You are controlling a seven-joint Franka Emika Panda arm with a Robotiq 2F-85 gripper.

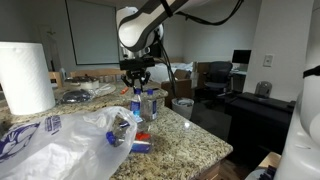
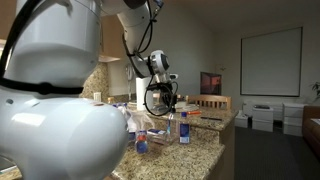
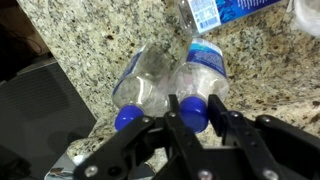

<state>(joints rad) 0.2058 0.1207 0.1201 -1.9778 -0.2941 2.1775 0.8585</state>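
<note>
Two clear plastic bottles with blue caps stand side by side on the granite counter. In the wrist view my gripper has one finger on each side of the right bottle's blue cap, pressed against it. The left bottle stands free just beside it. Both exterior views show the gripper pointing down at the tops of the upright bottles.
A third bottle with a blue label lies beyond the pair. A crumpled plastic bag and a paper towel roll sit on the counter. The counter edge drops off close to the bottles. Desks and office chairs stand behind.
</note>
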